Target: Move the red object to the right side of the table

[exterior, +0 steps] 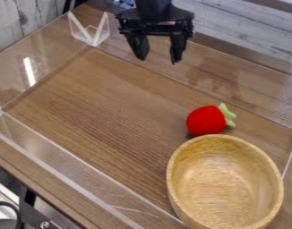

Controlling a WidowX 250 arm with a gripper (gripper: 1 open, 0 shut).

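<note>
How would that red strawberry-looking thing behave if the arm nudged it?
The red toy would probably roll or wobble, given its rounded sides. Its smooth-looking surface might be slightly slippery, and the bowl beside it could stop a roll that way.
</note>
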